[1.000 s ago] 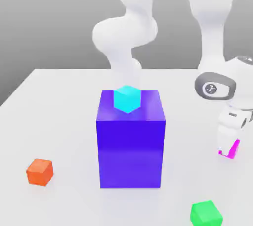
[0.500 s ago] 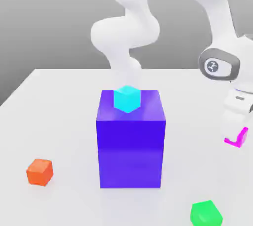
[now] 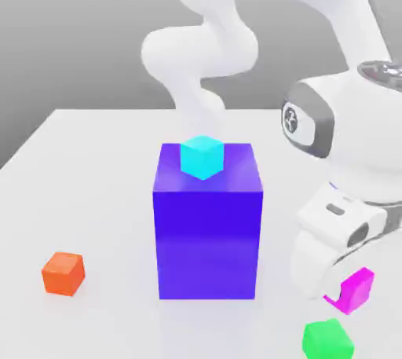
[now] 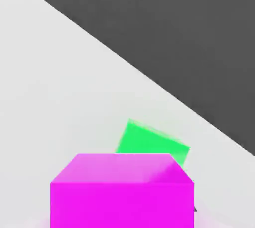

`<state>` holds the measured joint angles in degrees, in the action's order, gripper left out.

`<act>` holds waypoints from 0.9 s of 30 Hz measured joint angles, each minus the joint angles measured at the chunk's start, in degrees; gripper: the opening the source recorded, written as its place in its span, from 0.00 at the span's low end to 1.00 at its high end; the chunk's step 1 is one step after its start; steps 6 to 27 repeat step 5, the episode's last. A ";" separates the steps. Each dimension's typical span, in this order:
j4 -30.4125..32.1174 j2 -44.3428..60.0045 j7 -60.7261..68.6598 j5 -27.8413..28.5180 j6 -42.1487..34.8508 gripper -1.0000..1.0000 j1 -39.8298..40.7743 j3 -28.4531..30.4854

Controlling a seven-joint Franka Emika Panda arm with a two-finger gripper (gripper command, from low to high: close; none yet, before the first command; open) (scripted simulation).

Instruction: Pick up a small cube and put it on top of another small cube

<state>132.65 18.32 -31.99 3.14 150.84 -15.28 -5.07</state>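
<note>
A small magenta cube [image 3: 354, 290] hangs above the white table at the exterior view's lower right, with my gripper [image 3: 338, 287] shut on it. The hand view has the same magenta cube [image 4: 122, 192] close up. Just below it on the table rests a small green cube [image 3: 328, 339], which the hand view has as a green cube [image 4: 152, 142] just beyond the magenta one. A small cyan cube [image 3: 202, 156] sits on top of the large blue-purple block [image 3: 207, 232]. A small orange cube [image 3: 63, 272] lies at the exterior view's lower left.
The large blue-purple block stands in the middle of the white table [image 3: 86, 192], to the left of my hand in the exterior view. The arm's white links [image 3: 200, 51] rise behind the block. The table edge [image 4: 149, 80] runs diagonally in the hand view.
The hand has carried the magenta cube up off the table, then forward and down toward the green cube. The wrist has swung to the exterior view's left.
</note>
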 joint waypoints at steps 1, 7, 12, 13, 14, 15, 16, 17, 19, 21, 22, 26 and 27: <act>-0.18 2.00 -0.20 0.35 1.81 0.00 -0.15 0.31; -0.27 3.10 -0.32 0.55 2.82 1.00 -0.24 0.48; -0.27 3.10 -0.32 0.55 2.82 1.00 -0.24 0.48; -0.27 3.10 -0.32 0.55 2.82 1.00 -0.24 0.48; -0.27 3.10 -0.32 0.55 2.82 1.00 -0.24 0.48; -0.27 3.10 -0.32 0.55 2.82 1.00 -0.24 0.48; -0.27 3.10 -0.32 0.55 2.82 1.00 -0.24 0.48; -0.27 3.10 -0.32 0.55 2.82 1.00 -0.24 0.48; -0.27 3.10 -0.32 0.55 2.82 1.00 -0.24 0.48; -0.27 3.10 -0.32 0.55 2.82 1.00 -0.24 0.48; -0.27 3.10 -0.32 0.55 2.82 1.00 -0.24 0.48; -0.27 3.10 -0.32 0.55 2.82 1.00 -0.24 0.48; -0.27 3.10 -0.32 0.55 2.82 1.00 -0.24 0.48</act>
